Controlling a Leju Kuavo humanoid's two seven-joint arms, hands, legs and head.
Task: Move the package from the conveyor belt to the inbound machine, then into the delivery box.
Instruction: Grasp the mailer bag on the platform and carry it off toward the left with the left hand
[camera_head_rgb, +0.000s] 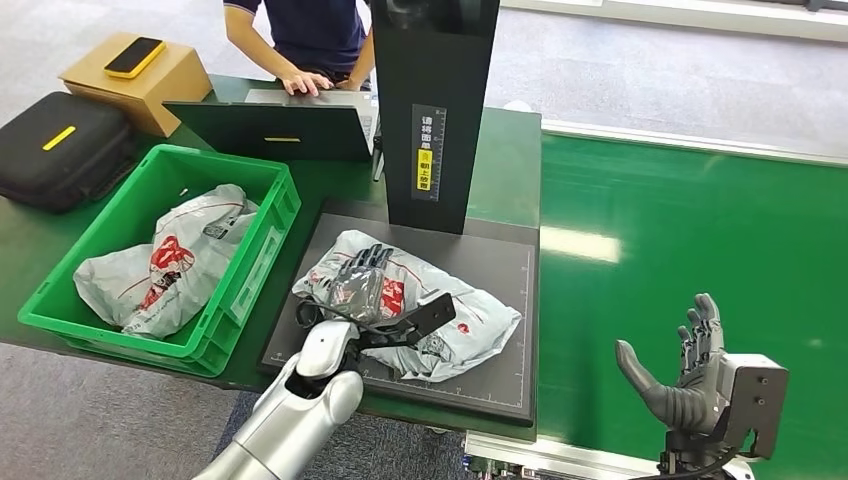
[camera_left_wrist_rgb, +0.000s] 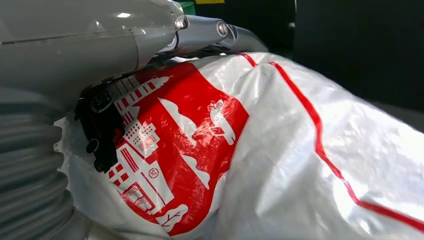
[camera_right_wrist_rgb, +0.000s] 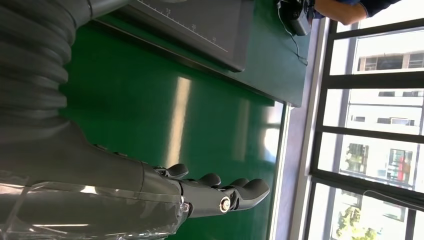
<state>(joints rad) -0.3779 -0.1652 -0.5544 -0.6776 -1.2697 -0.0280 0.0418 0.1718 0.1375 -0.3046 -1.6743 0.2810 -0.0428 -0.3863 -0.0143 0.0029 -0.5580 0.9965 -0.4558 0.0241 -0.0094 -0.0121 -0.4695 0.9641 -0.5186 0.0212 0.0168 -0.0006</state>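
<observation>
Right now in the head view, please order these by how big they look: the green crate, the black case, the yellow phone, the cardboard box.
1. green crate
2. black case, partly cut off at the picture's edge
3. cardboard box
4. yellow phone

The box sits farther from the camera, so its true size against the case is unsure.

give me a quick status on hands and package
Left hand rests on package on inbound machine's plate. Right hand open over conveyor belt. Delivery box already holds one bag.
</observation>
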